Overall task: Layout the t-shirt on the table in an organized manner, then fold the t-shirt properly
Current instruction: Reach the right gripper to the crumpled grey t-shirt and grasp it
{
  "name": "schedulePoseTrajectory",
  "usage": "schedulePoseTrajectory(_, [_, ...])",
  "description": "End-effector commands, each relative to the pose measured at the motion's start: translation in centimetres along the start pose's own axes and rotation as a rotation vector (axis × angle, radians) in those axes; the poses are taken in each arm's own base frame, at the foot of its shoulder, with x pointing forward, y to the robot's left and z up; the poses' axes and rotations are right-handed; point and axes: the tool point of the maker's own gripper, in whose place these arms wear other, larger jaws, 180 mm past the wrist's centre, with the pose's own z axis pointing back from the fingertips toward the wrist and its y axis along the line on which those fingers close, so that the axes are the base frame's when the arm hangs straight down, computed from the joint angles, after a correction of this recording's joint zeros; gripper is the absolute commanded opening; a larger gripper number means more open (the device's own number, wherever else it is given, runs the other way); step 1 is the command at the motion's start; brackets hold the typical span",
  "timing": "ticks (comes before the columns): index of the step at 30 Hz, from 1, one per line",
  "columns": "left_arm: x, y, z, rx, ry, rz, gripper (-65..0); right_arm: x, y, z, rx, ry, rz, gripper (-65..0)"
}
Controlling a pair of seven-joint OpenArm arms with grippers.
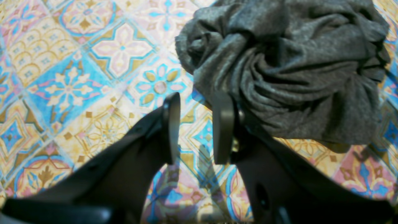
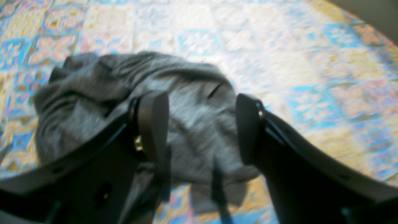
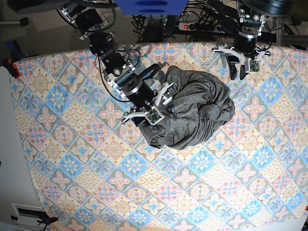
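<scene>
Grey t-shirt (image 3: 197, 108) bunched mid-table (image 3: 96, 183)

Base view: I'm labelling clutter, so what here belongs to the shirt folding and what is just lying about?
Job:
- t-shirt, crumpled
- table
- right tool, open at the shirt
- left tool, open

Lying about:
- power strip and cables behind the table
- red clamp at the table's edge
</scene>
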Motion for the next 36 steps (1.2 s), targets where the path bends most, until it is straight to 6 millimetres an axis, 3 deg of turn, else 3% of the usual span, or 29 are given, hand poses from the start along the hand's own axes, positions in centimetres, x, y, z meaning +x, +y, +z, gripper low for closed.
schedulePoseTrajectory(1, [0.8, 0.0, 0.3, -0.002, -0.031, -0.006, -46.9, 0.6, 0.1, -0.1, 0.005, -0.024, 0.000, -32.0])
schedulePoseTrajectory(8, [0.8, 0.0, 0.3, -0.001, -0.030, -0.004, -46.9, -1.7, 3.5, -0.4, 0.093, 0.036, 0.021, -32.1])
schedulePoseTrajectory(15, [0.7, -0.1, 0.3, -0.005, -0.029, -0.002, -46.9, -6.0, 6.5, -0.4, 0.174, 0.146, 0.042, -32.1])
schedulePoseTrajectory(18, [0.7, -0.1, 0.3, -0.005, -0.029, -0.002, -46.9, -7.7, 6.7, -0.6, 0.179, 0.190, 0.037, -32.1])
schedulePoseTrajectory(28, [0.7, -0.2, 0.3, -0.006, -0.027, -0.002, -46.9, -6.7, 6.4, -0.7, 0.171, 0.145, 0.032, -32.1])
schedulePoseTrajectory(33, [0.7, -0.2, 0.3, -0.006, -0.029, -0.002, -46.9, -7.1, 6.5, -0.8, 0.175, 0.156, 0.033, -32.3])
schedulePoseTrajectory(35, [0.7, -0.2, 0.3, -0.006, -0.029, -0.002, -46.9, -7.1, 6.6, -0.8, 0.176, 0.156, 0.033, -36.3])
schedulePoseTrajectory(36, [0.8, -0.2, 0.2, -0.006, -0.030, -0.002, -46.9, -7.1, 6.7, -0.7, 0.178, 0.156, 0.034, -41.8])
